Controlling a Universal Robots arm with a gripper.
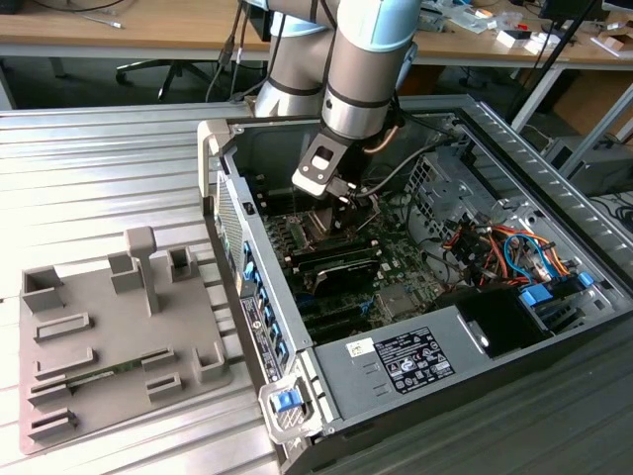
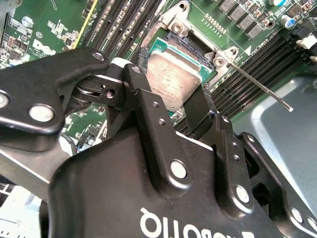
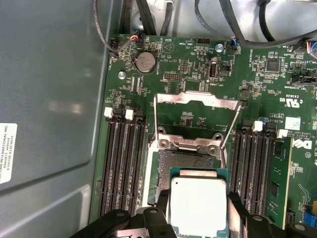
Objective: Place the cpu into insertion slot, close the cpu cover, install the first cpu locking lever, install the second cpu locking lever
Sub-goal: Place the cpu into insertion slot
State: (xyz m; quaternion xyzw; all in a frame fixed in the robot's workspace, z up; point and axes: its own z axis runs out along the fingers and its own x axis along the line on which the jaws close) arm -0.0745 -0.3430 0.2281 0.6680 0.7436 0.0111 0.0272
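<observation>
**Gripper.** The gripper (image 1: 341, 193) is down inside the open case (image 1: 229, 213), above the board (image 3: 198, 64). Its fingers (image 2: 148, 114) are set narrow and clamp the cpu (image 3: 198, 206), one finger on each of two opposite edges. The other two edges are free. In both wrist views the grey metal top faces up, with a thin green rim around it.

**Cpu position.** The cpu lies over the socket (image 3: 185, 161) and overlaps the socket edge nearest the gripper. The strip of dark contact field next to the cover hinge is uncovered. Whether the cpu touches the socket cannot be told.

**Cover and levers.** The cover (image 3: 198, 99) stands open, tilted back from its hinge at the socket edge farthest from the gripper. Board shows through its open middle. Two levers (image 3: 156, 119) are raised, one along each side of the cover — both clear of the socket opening. In the second wrist view one lever (image 2: 257, 84) projects over the slots.

**Clearance.** Memory slots (image 3: 124, 163) run along both sides of the socket, just beside it, and the fingers lie just inside these rows. The grey case wall (image 3: 49, 99) lies beyond one row. Cables (image 3: 237, 20) hang past the board edge, well apart from the socket.

**Outside the case.** A grey tray (image 1: 99, 336) rests at the exterior view's left — well apart from the gripper.
</observation>
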